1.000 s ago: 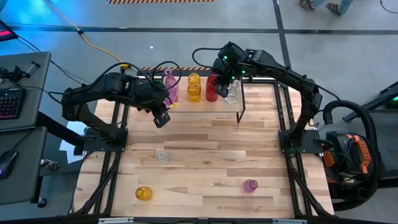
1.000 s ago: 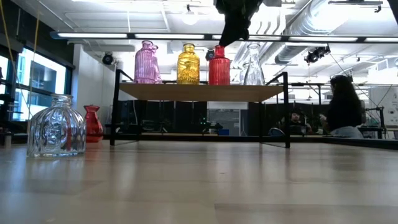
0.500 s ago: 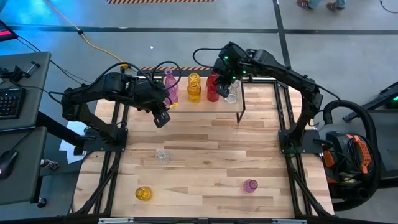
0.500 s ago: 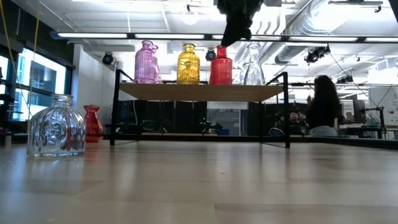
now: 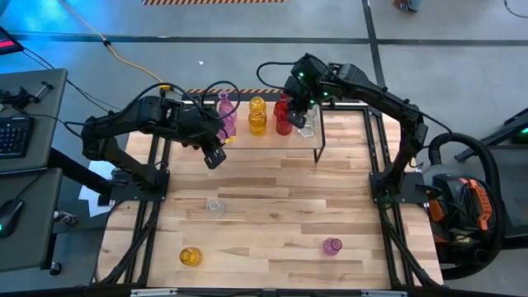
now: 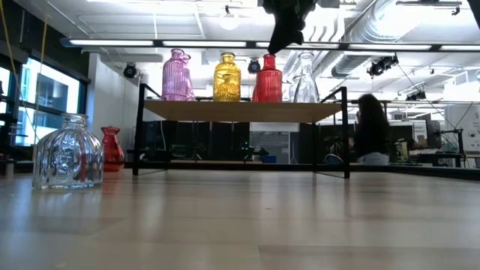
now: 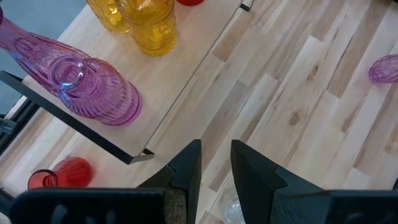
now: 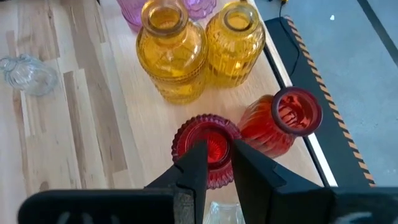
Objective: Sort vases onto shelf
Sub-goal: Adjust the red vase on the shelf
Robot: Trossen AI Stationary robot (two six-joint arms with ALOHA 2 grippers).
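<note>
The shelf (image 5: 264, 142) stands at the table's far edge and carries pink (image 5: 224, 115), yellow (image 5: 257, 115), red and clear (image 5: 307, 125) vases, all standing on their bases. My right gripper (image 8: 217, 155) hangs over the shelf, at the mouth of the nearer red vase (image 8: 207, 149) and shut on it. A second red vase (image 8: 280, 121) stands just behind. My left gripper (image 7: 216, 162) hovers in front of the shelf's left end, with a narrow gap between its fingers and nothing in them. Clear (image 5: 215, 206), yellow (image 5: 190, 256) and pink (image 5: 332, 246) vases sit on the table. My right gripper comes from above, pointing down, at the red vase's rim (image 8: 235, 134). One finger (image 8: 200, 155) shows over the mouth and the other at the rim's outer side. The vase stands upright with its base on the shelf (image 6: 240, 110).
Another red vase (image 6: 112, 148) sits low beside the shelf's left end. In the low view the clear vase (image 6: 304, 79) stands right beside the held red one (image 6: 268, 81). Free tabletop lies between the shelf and the loose vases. A person shows in the room behind.
My right gripper has shifted slightly toward the table's right, and the red vase under it has slid the same way along the shelf, closer to the clear vase. The person in the background has walked leftward.
</note>
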